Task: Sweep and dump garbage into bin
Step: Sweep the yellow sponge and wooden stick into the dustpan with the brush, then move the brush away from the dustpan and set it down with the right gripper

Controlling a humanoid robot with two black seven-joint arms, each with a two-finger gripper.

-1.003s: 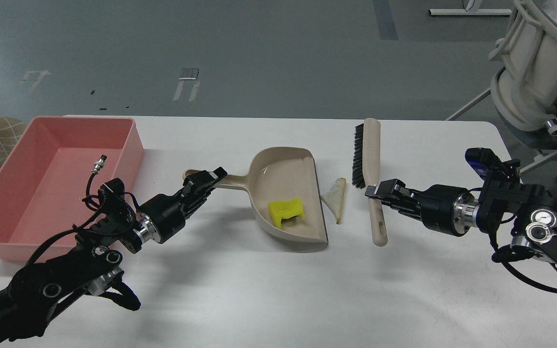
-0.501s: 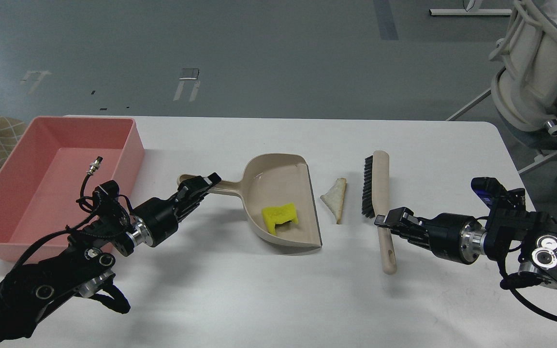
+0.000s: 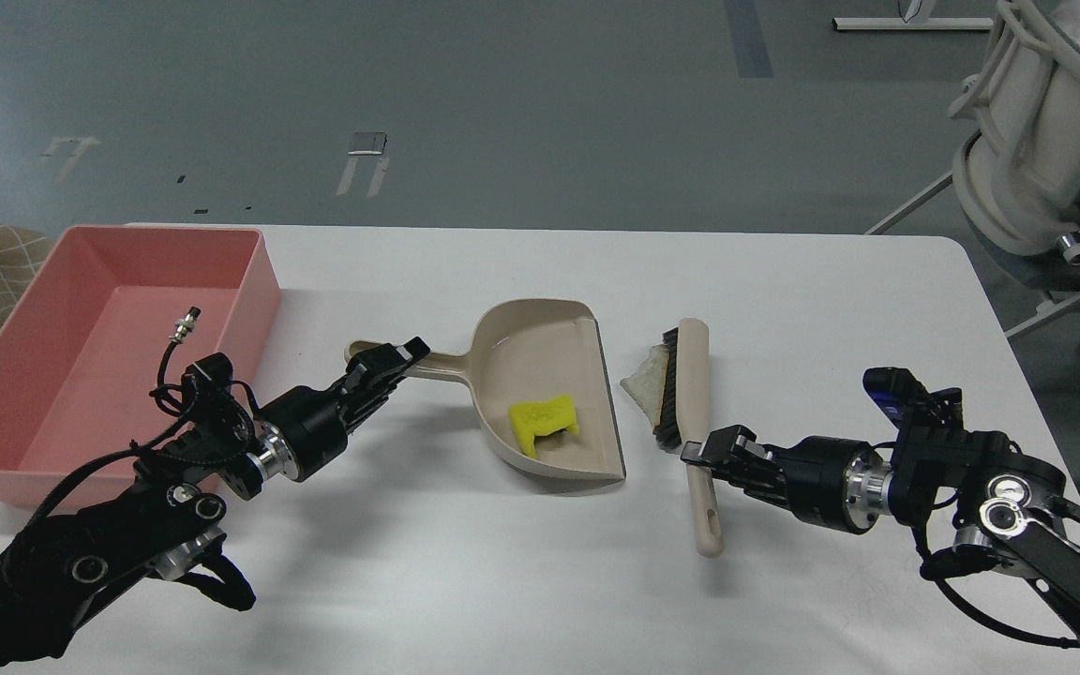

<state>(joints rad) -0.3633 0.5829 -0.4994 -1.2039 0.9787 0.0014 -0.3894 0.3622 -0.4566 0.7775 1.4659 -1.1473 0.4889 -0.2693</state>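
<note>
Writing: no brand, label or lettering could be read on any object.
Landmark: the beige plastic dustpan with a long handle [image 3: 549,394] lay on the white tabletop [image 3: 521,581], its handle pointing left and its open mouth facing right.
Yellow garbage: the crumpled bright yellow scrap [image 3: 545,422] sat inside the dustpan, near its mouth.
Pale garbage: the thin beige-white wedge-shaped slice [image 3: 645,382] lay on the tabletop just right of the dustpan's mouth, long axis running near to far, touching the bristles.
Brush: the beige brush with black bristles [image 3: 690,412] lay right of the dustpan, long axis near to far, bristles facing the dustpan.
Bin: the shallow rectangular salmon-pink plastic tub [image 3: 99,347] stood well left of the dustpan, beyond its handle end.
Left gripper [image 3: 388,361]: clamped on the dustpan's handle.
Right gripper [image 3: 709,455]: closed around the brush's handle, right of the dustpan.
</note>
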